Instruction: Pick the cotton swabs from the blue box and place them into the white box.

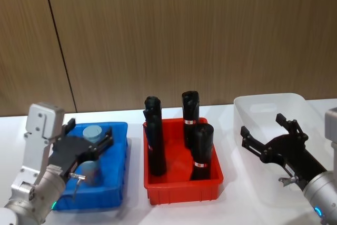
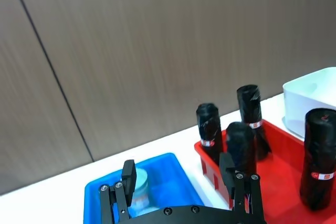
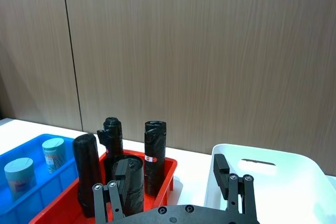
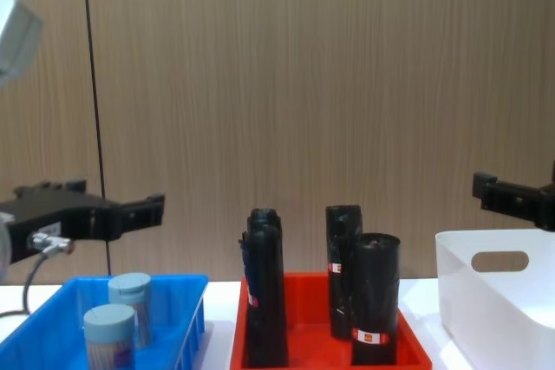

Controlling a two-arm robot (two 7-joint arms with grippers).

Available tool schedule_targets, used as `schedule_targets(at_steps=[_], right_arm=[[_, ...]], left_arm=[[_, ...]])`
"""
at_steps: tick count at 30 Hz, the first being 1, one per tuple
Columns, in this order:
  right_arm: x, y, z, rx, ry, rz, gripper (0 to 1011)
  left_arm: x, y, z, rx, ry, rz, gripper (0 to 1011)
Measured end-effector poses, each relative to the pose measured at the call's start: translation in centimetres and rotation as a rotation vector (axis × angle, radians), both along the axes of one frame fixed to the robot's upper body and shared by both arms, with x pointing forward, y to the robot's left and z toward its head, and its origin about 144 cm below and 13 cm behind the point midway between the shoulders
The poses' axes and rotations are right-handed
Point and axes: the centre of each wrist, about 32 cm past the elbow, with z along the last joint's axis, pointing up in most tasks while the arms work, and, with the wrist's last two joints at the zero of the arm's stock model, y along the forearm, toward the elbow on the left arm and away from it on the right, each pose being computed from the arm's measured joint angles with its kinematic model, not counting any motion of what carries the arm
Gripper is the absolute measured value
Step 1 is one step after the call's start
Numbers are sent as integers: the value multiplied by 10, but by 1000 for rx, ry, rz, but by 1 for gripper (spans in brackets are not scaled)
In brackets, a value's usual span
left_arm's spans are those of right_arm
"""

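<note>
Grippers both spread open and empty, one over each outer bin.

Left gripper [image 1: 89, 130] hangs above the blue box [image 1: 118, 183], fingers wide, clear of the two cotton swab tubs [image 4: 130, 296] standing upright inside it, one at 12 o'clock of the other. Right gripper [image 1: 263, 125] hangs above the white box [image 1: 268, 101], fingers also wide. Red tray [image 1: 181, 188] with four upright black rolls [image 1: 158, 146] sits between: blue box at its 9 o'clock, white box at its 3 o'clock, all on the white table [image 1: 131, 212].

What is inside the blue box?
Two cotton swabs tubs stand upright in the blue box. From the head view, the open left end effector partly covers the nearer tub.
</note>
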Motion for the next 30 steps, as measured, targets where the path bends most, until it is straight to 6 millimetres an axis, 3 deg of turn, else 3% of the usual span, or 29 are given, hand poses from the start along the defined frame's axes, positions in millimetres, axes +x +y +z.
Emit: schedule_targets(at_steps=[15, 30], right_arm=[[0, 0, 0, 0, 0, 0, 1002], [0, 0, 0, 0, 0, 0, 1002]], left_arm=[[-6, 16, -10, -77, 122, 62, 1004], [8, 28, -17, -88, 233, 91, 1004]])
